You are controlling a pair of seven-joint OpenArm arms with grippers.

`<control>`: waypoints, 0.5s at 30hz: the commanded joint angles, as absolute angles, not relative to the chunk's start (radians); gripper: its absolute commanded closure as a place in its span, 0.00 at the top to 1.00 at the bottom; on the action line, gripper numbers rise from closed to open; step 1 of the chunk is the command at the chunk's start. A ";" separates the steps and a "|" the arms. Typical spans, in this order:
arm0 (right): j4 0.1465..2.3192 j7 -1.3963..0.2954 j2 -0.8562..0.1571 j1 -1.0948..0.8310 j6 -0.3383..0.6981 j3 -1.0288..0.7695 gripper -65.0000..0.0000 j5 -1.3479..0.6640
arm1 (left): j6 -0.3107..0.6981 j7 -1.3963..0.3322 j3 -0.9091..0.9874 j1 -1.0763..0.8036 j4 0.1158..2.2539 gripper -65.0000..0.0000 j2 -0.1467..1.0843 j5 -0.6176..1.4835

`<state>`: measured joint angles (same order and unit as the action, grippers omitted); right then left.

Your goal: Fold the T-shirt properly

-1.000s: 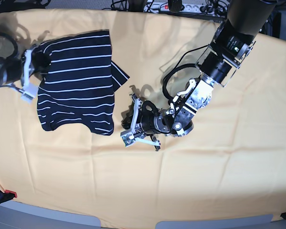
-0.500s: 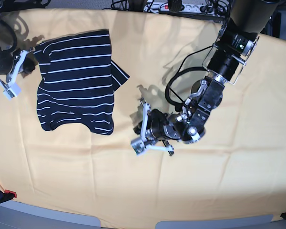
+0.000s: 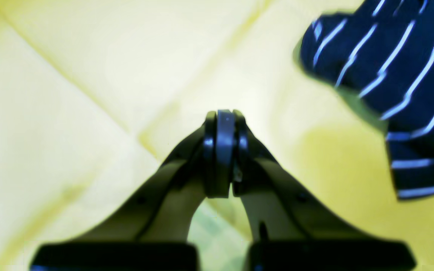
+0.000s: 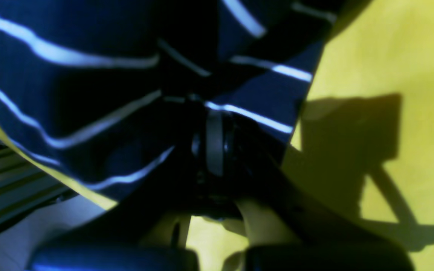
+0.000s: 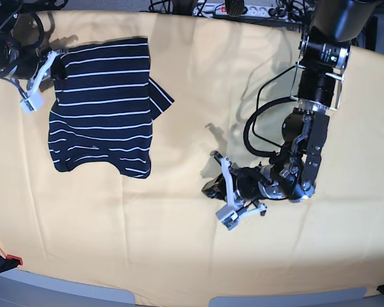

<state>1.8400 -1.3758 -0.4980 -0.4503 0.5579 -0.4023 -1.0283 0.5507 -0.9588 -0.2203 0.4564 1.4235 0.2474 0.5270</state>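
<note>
T-shirt (image 3: 390, 75): left wrist view cuts it off at top and right edges, outline blurred
right gripper (image 4: 215, 143): lost in shadow in its wrist view, can't tell if cloth sits between the jaws
T-shirt in right wrist view: runs off top and left edges
left gripper (image 3: 222, 150): base cropped by bottom edge, soft focus
power strip (image 5: 240, 9): clipped at top edge, too small for detail

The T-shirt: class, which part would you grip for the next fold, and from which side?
Probably the sleeve flap poking out on the T-shirt, reached from the bare yellow cloth beside it. It is the one loose part breaking the neat outline, with clear space alongside.
</note>
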 commanded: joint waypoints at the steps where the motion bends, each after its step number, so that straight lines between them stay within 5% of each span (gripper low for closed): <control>1: 1.852 -1.396 -0.516 -0.467 0.549 -0.416 0.00 -1.013 | 0.564 -0.941 -0.213 0.471 1.438 0.00 0.253 0.544; 9: 1.903 -1.396 -0.515 -0.473 0.530 -0.525 0.00 -0.999 | 0.620 -0.945 -0.213 0.395 1.438 0.00 0.262 0.615; 15: 2.012 -1.396 -0.510 -0.468 0.572 -0.744 0.00 -1.149 | 0.698 -1.059 -0.213 0.388 1.440 0.00 0.269 0.854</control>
